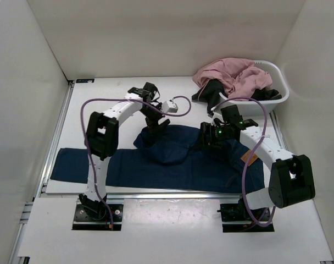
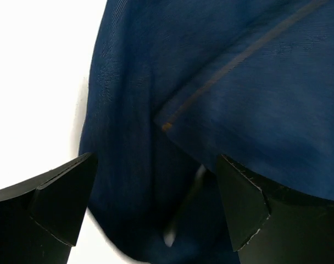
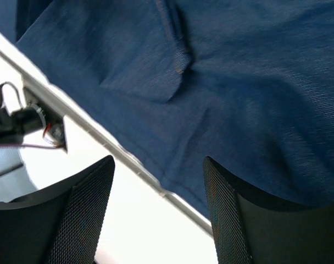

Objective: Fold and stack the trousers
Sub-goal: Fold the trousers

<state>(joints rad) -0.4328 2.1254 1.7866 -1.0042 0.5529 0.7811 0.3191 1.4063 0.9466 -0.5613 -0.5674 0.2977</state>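
Observation:
The dark navy trousers [image 1: 200, 165] lie flat across the near half of the table. One leg reaches far left, and a folded-over part is bunched in the middle. An orange-brown patch [image 1: 248, 158] shows near the right end. My left gripper [image 1: 154, 131] is open, low over the bunched far edge. In the left wrist view, a denim fold [image 2: 134, 181] with orange stitching [image 2: 238, 60] lies between the spread fingers [image 2: 157, 159]. My right gripper [image 1: 209, 138] is open above the denim [image 3: 238, 82], holding nothing [image 3: 159, 160].
A white basket [image 1: 282, 93] at the back right holds a pink garment [image 1: 233, 74], and a small black garment [image 1: 211, 91] hangs over its left side. The table's metal front rail [image 3: 101, 135] runs under the trousers' near edge. White walls enclose the table.

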